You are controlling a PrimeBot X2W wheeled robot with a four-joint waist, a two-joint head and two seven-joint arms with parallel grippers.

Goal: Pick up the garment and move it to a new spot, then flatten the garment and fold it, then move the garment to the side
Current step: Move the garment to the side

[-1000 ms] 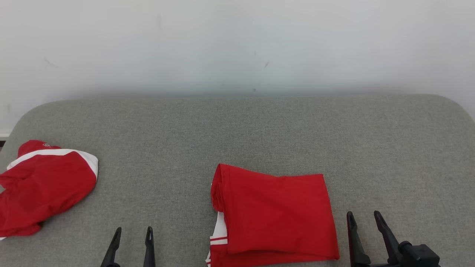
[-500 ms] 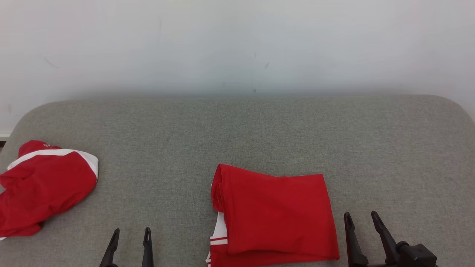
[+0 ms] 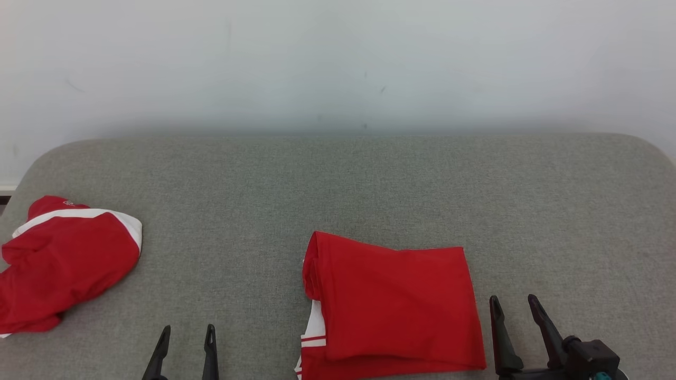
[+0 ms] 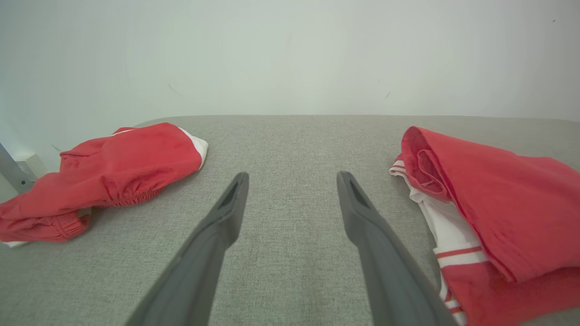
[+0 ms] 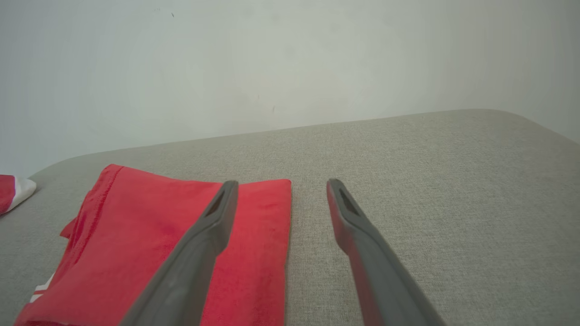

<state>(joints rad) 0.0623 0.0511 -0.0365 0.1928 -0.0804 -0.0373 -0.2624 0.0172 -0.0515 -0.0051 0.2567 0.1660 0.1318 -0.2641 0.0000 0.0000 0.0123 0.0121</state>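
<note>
Garment (image 3: 393,303), red with white striped trim, is lying folded into a rough rectangle on the grey padded surface (image 3: 338,179), near the edge closest to me and a little to my right of centre. Its folded edge is bulging at the left side, and white fabric with red stripes is peeking out beneath that corner.

I am holding my right gripper (image 3: 513,299) just beside the garment's right edge, apart from the cloth as far as the head view shows. In the right wrist view one finger is crossing in front of the red fabric's corner while the other is sitting over bare grey surface. Those fingers are standing wide apart and gripping nothing.

I am holding my left gripper (image 3: 188,328) to the left of the garment, over bare surface, between it and a second red garment (image 3: 66,269) that is lying crumpled at the far left edge, well apart from the folded one. My left fingers are also standing wide apart, with nothing between them. A pale wall (image 3: 338,63) is rising behind the surface.
</note>
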